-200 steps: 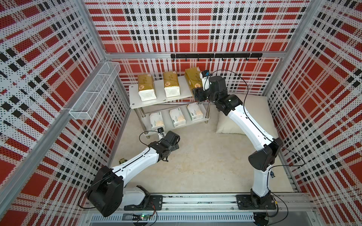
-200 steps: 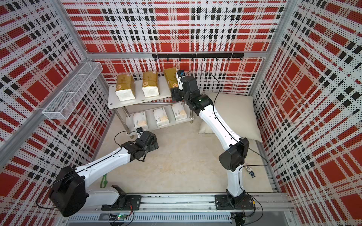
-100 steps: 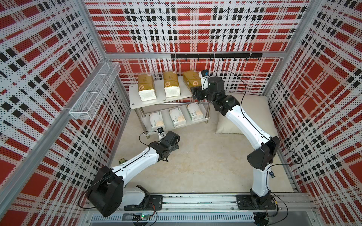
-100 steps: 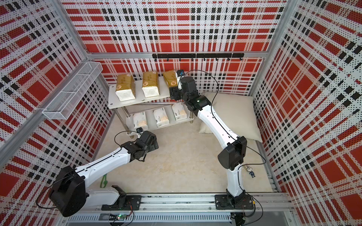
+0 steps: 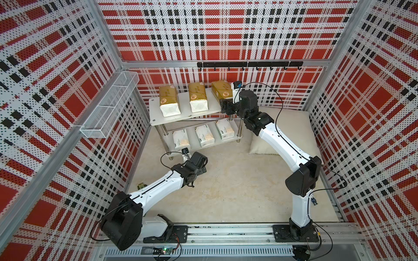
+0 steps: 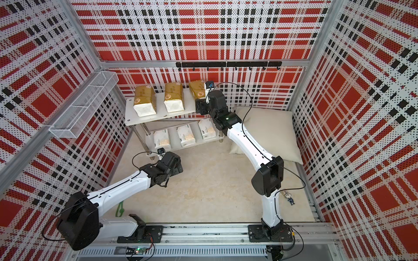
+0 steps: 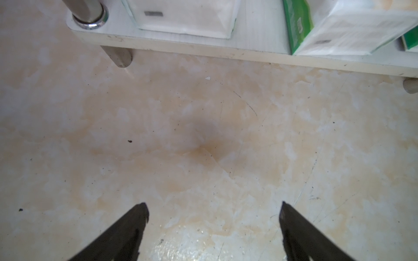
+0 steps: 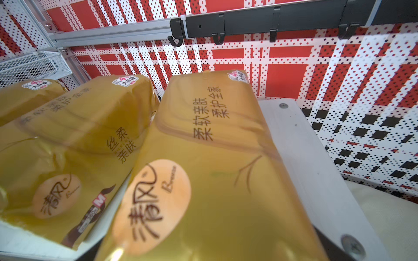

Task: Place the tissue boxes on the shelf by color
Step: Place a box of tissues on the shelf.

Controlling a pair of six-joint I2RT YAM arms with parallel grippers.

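Perforated walls (image 5: 226,34) printed in red, black and white plaid enclose a mottled beige floor (image 5: 230,192). A black hook rail (image 5: 248,64) runs along the back wall. Below it and to its right lies a cream pillow (image 5: 294,126); to its left, a white wire-mesh basket (image 5: 108,108) hangs on the side wall.

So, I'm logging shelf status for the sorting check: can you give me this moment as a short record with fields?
Top board: three shiny gold tissue packs on the white two-tier shelf
Lower board: three white tissue packs with peach print
Left gripper: open, empty, above the beige floor
Right gripper: at the rightmost gold pack; grip unclear
Floor: cream pillow beside the shelf
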